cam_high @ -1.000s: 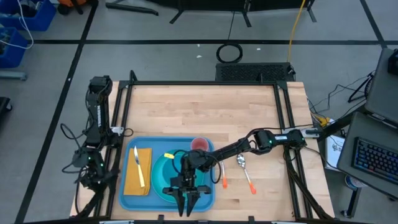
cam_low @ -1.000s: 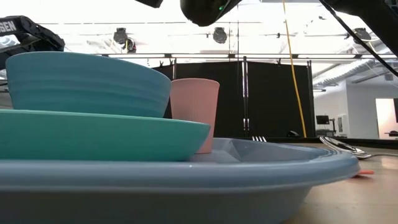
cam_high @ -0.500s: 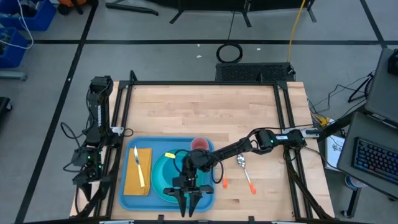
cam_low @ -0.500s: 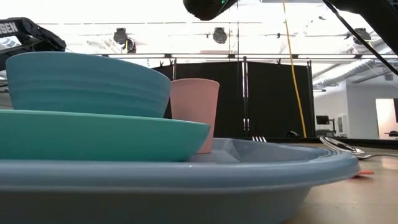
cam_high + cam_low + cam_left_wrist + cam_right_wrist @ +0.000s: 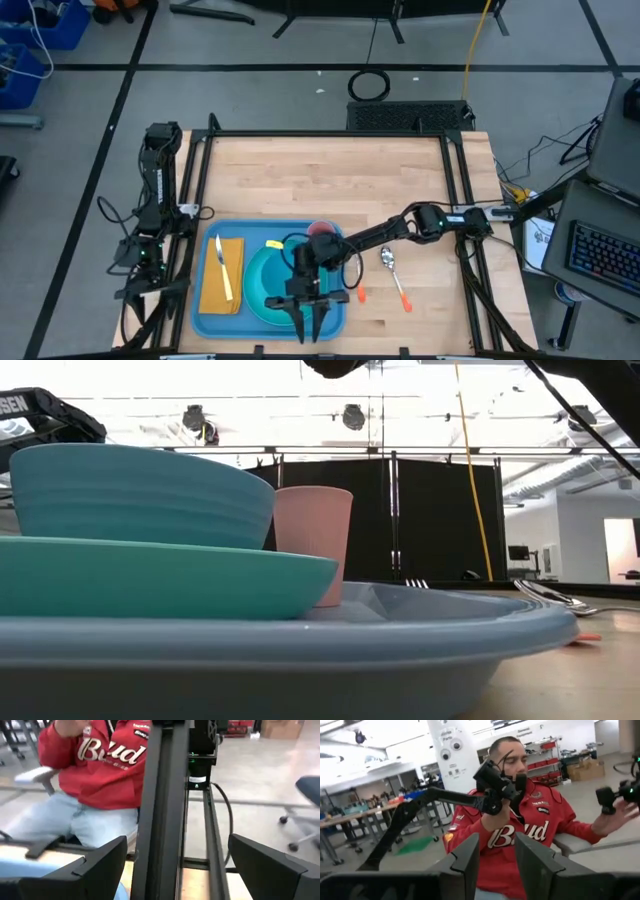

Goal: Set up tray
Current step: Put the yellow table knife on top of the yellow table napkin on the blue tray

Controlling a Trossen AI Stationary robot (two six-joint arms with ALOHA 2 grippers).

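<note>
Grey floor (image 5: 300,95) with dark tape lines surrounds the wooden desk (image 5: 330,180). Black curtain panels (image 5: 430,520) behind; bright ceiling lights (image 5: 350,415).

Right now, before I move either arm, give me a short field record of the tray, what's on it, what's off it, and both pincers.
tray: light blue, at the table's near edge
on tray: yellow napkin with knife, teal plate under a blue bowl, pink cup
off tray: spoon and orange-handled utensil on the table to the right
right pincer: above the tray's near edge, fingers apart, nothing between them
left pincer: open, parked off the table's left side
</note>
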